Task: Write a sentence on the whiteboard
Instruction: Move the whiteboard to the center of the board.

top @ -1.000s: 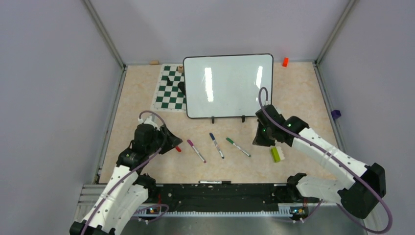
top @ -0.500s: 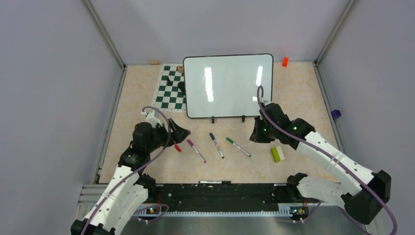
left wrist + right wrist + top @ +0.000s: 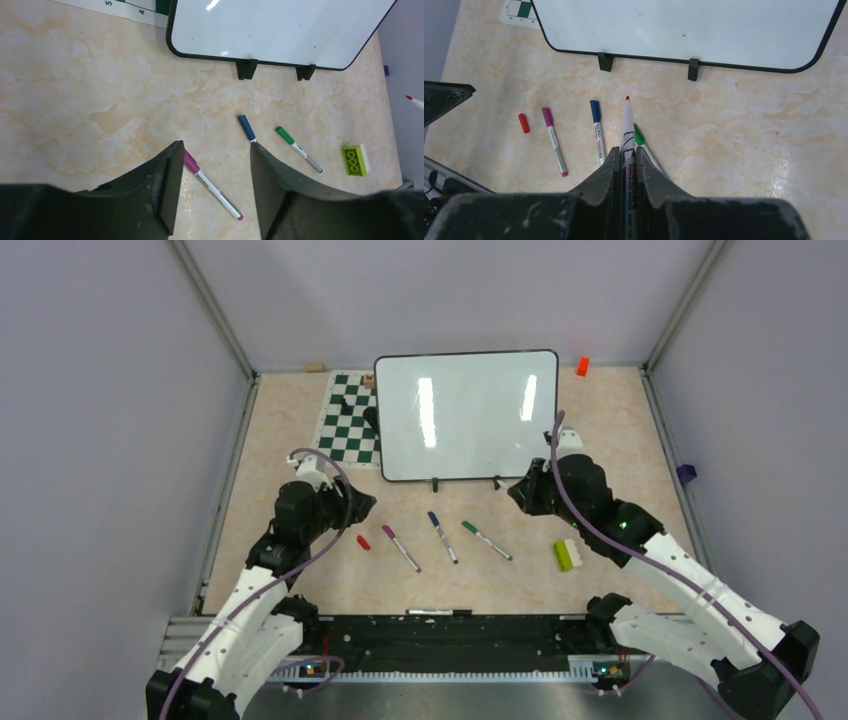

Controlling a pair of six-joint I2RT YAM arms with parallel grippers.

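Note:
The whiteboard [image 3: 465, 415] stands upright on its two black feet at the back of the table, glossy and blank; no sentence shows on it. My right gripper [image 3: 520, 492] hovers just in front of its lower right corner, shut on an uncapped red-tipped marker [image 3: 627, 125] that points toward the board [image 3: 684, 25]. The marker's red cap [image 3: 364, 542] lies on the table. My left gripper [image 3: 362, 505] hangs above and behind that cap, open and empty. In the left wrist view its fingers [image 3: 215, 150] frame a magenta marker [image 3: 212, 185] lying on the table below.
Magenta [image 3: 402, 548], blue [image 3: 442, 537] and green [image 3: 487, 540] markers lie in a row before the board. A green brick [image 3: 564, 555] sits to their right. A chessboard mat [image 3: 345, 425] with pieces lies left of the board. An orange block [image 3: 582, 366] is at the back right.
My right gripper has carried the marker up and forward, closer to the board's lower right corner. My left gripper has risen off the red cap with its jaws wider apart.

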